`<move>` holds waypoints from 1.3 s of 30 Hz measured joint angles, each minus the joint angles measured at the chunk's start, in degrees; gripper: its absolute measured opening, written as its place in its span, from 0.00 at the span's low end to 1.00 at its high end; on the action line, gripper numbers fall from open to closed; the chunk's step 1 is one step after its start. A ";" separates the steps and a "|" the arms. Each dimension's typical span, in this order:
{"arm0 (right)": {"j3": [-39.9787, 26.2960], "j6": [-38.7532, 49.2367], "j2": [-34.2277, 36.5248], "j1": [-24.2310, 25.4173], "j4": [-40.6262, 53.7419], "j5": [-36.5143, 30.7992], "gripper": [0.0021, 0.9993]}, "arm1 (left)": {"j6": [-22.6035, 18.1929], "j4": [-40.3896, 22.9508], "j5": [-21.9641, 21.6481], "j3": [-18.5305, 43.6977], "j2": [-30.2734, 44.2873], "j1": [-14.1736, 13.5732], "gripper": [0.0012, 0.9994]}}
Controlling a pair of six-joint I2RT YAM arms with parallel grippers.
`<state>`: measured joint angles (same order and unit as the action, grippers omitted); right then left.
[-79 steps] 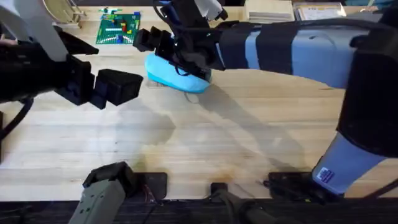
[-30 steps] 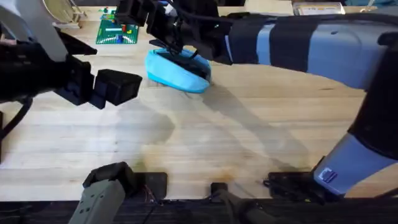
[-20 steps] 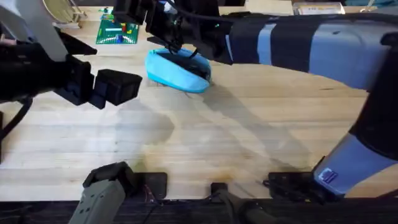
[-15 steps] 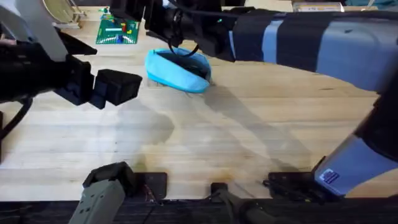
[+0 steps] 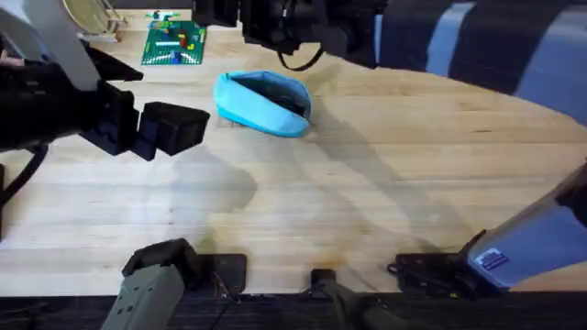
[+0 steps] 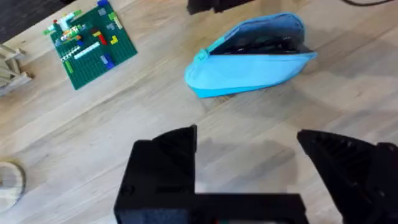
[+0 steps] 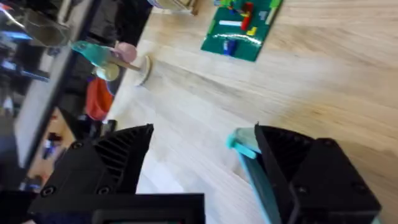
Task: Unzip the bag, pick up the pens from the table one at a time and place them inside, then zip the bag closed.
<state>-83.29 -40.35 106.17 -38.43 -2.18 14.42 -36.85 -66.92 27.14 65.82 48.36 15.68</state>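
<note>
The light blue bag [image 5: 263, 103] lies on the table [image 5: 348, 183] at the far middle-left, its zipper open and the dark inside [image 6: 267, 42] showing. I cannot tell the pens apart from that dark inside. My right gripper [image 5: 216, 11] hangs open beyond the bag near the far edge, holding nothing; in its wrist view [image 7: 204, 134] the bag's teal end [image 7: 241, 144] peeks beside one finger. My left gripper [image 5: 188, 128] is open and empty to the left of the bag, and its wrist view [image 6: 247, 140] looks at the bag [image 6: 249, 65] from a short way off.
A green brick plate [image 5: 174, 43] lies at the far left, just left of the right gripper. A wooden rack [image 5: 87, 18] stands in the far left corner. A small toy on a round base [image 7: 118, 59] stands to the left of the plate. Bare planks fill the table's near half.
My right gripper has lifted off the bag and drawn back toward the far edge, its arm rising nearer the camera. The bag stays open in place. The left arm has not moved.
</note>
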 joint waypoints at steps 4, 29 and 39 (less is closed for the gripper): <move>0.00 4.77 -2.43 1.53 5.01 0.05 1.00 | 0.01 0.00 0.00 0.00 0.02 0.00 1.00; -0.02 25.27 -11.77 3.91 25.30 0.03 1.00 | 0.01 0.00 0.00 0.00 0.00 0.00 1.00; -0.02 29.24 -13.74 3.91 30.18 0.03 1.00 | 0.01 0.00 0.00 0.00 0.02 0.00 1.00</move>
<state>-83.31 -11.11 92.43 -34.52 28.00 14.45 -36.84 -66.92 27.14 65.82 48.38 15.68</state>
